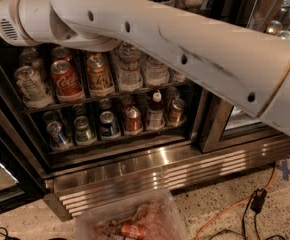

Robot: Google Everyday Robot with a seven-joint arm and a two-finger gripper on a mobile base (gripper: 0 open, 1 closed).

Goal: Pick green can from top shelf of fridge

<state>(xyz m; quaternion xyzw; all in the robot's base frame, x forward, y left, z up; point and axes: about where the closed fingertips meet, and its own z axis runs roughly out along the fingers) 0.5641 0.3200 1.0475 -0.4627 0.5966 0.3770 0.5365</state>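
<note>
green can (31, 84) upright, axis vertical, on the shelf below coca-cola can (66, 80); gripper out of view, jaws unseen

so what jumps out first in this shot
A thick white arm sweeps from the right edge to the top left, hiding the upper part of the fridge; the tool is out of view. Below it a red cola can stands on a wire rack beside an orange-brown can. A clear tub sits on the floor in front.
</note>
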